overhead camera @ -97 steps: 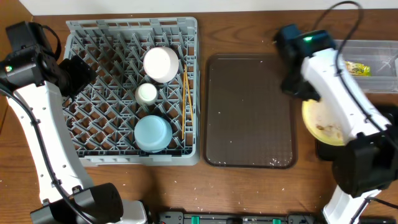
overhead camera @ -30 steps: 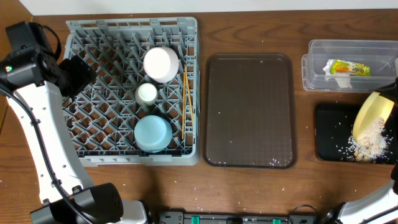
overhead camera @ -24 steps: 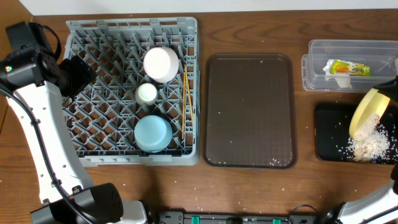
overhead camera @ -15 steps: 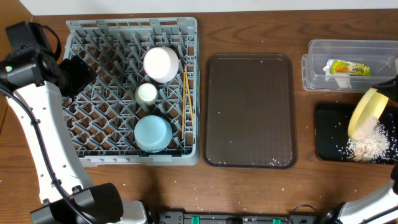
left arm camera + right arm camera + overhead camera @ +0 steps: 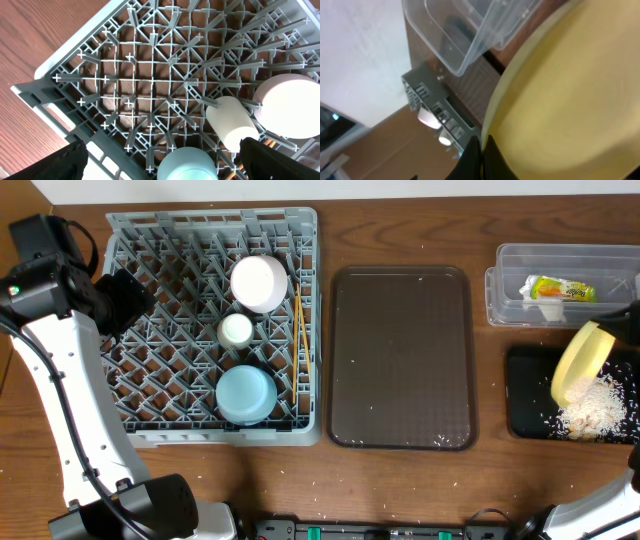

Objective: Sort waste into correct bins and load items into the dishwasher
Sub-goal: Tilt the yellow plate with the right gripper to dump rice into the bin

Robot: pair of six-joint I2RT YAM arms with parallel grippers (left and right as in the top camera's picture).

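My right gripper (image 5: 481, 150) is shut on the rim of the pale yellow plate (image 5: 578, 362), which fills the right wrist view (image 5: 570, 100) and hangs tilted over the black bin (image 5: 522, 400). A pile of rice-like crumbs (image 5: 592, 414) lies in that bin. The clear tub (image 5: 510, 265) holds the yellow-green snack packet (image 5: 560, 289). The grey dish rack (image 5: 140, 360) holds the white bowl (image 5: 259, 283), the small white cup (image 5: 236, 330), the light blue bowl (image 5: 246, 394) and the chopsticks (image 5: 301, 340). My left gripper (image 5: 162, 165) is open above the rack's left side.
The flat brown tray (image 5: 402, 358) lies between the rack and the bins. A few specks dot the tray. The left arm (image 5: 60, 360) stands along the rack's left side.
The right arm swung further right with the plate and tipped it; the crumbs slid onto the black bin. The plate has since lifted and moved left a little.
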